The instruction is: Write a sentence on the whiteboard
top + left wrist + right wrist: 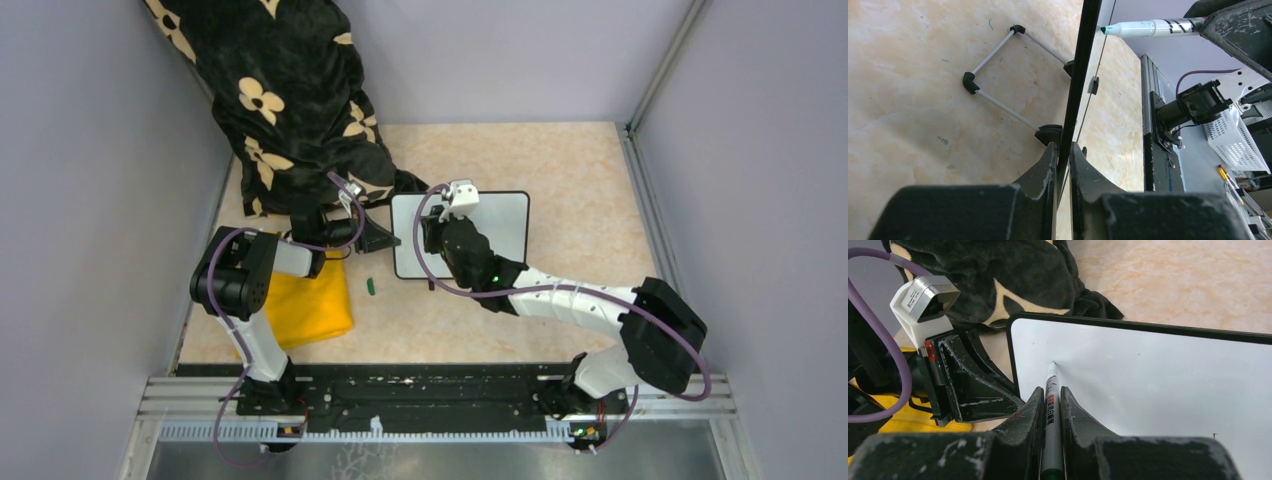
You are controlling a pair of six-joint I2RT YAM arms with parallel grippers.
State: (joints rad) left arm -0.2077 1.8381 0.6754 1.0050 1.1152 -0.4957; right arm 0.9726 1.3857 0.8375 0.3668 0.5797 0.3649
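The whiteboard (500, 225) stands on the table, white with a thin black frame; its face (1158, 380) is blank, with no green sentence on it. My left gripper (385, 240) is shut on the board's left edge (1075, 90), seen edge-on between the jaws (1062, 152). My right gripper (1050, 395) is shut on a marker (1050, 405) with a green tip (1108, 30); the tip touches the board's upper left area (1052, 363). In the top view the right gripper (440, 225) covers the board's left part.
A yellow folded cloth (305, 305) lies under the left arm. A small green marker cap (371, 286) lies on the table beside it. A black flowered fabric (290, 100) hangs at the back left. The board's wire stand (998, 65) rests behind it.
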